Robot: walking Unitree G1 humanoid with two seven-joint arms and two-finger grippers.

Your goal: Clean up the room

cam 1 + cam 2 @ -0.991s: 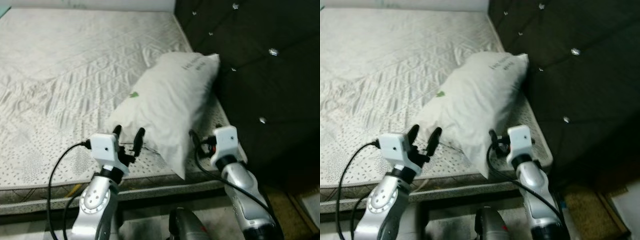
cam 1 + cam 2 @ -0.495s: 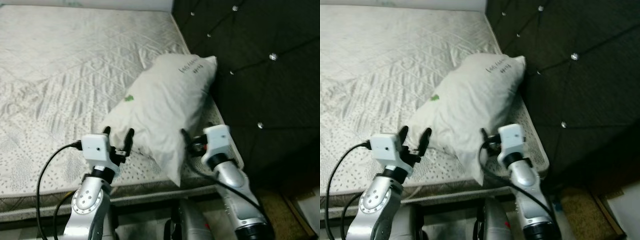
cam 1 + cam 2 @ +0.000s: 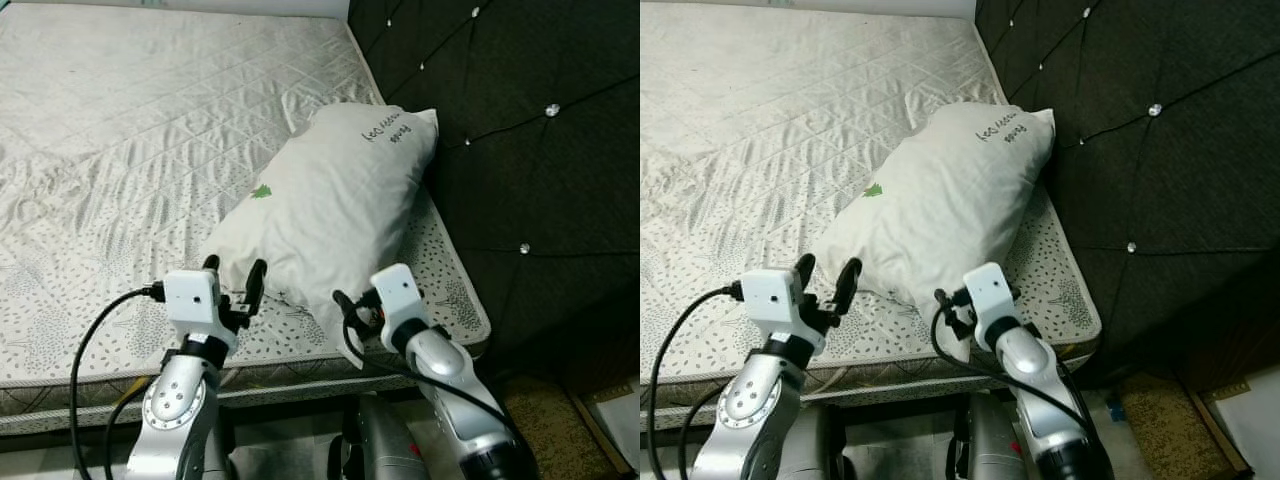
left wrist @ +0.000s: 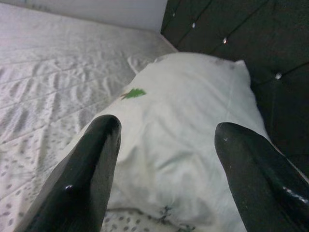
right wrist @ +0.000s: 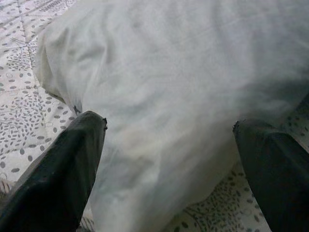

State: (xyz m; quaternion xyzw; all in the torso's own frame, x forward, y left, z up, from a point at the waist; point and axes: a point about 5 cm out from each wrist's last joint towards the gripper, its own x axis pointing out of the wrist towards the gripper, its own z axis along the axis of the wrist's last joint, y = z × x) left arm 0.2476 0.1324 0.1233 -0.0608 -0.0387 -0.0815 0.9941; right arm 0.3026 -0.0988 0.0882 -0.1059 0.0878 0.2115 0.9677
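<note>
One white pillow (image 3: 335,205), plump, small green tree print, dark handwriting near top; lies on bed (image 3: 120,150) against the dark tufted headboard (image 3: 520,130). Two tools: left tool (image 3: 232,278) and right tool (image 5: 169,159) both spread open at pillow's near end, gripping nothing.

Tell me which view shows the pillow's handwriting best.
Left eye view: the handwriting on the pillow is sharpest there. Right eye view shows it slightly smaller. Left wrist view gives only a faint smudge; right wrist view has blurred white fabric.
</note>
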